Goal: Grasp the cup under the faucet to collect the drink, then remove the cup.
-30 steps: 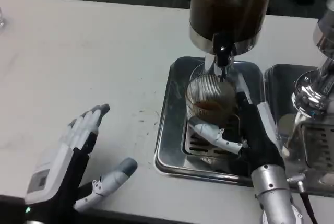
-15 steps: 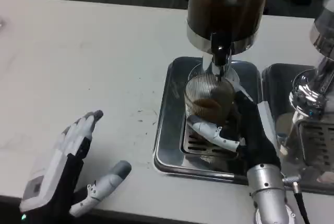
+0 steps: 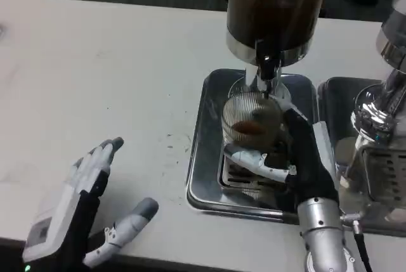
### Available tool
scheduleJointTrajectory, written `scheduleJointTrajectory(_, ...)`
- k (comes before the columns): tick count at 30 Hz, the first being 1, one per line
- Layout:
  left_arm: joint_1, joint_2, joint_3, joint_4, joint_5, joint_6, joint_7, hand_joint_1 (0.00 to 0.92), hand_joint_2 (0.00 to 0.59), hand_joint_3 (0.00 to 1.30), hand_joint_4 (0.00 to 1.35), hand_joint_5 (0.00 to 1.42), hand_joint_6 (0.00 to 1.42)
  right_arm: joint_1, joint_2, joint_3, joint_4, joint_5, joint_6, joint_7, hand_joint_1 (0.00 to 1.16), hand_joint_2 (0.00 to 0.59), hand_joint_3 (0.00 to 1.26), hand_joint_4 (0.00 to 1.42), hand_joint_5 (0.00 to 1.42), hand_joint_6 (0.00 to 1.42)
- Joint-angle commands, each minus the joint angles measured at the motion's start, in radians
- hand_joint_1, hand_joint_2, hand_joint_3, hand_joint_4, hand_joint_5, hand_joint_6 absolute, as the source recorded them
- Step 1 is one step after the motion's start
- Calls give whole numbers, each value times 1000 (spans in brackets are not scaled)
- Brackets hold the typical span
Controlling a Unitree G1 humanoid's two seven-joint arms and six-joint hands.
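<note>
The right robot hand is gripping a ribbed cup under the faucet; the left robot hand is hovering spread apart above the tabletop.

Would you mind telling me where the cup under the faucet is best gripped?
Around the ribbed side wall of the cup, from the right, as the right hand does: it stands upright, and the faucet blocks the open top.

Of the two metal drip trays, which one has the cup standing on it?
The left drip tray, under the dark-drink dispenser. The ribbed clear cup stands on its grate below the faucet, gripped by the right hand. The right tray holds another dispenser's base.
</note>
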Motion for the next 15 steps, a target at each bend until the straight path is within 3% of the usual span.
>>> scheduleJointTrajectory(1,6,14,-7,-11,-5,7,-7,0,160,44,0,10,0,12,22,-3,41,11,24,1,1062,188,532,533,529,442)
scheduleJointTrajectory(15,2,12,-11,-8,-12,7,-16,0,161,41,0,9,0,10,25,-10,37,-4,-9,-46,1103,149,648,683,698,666)
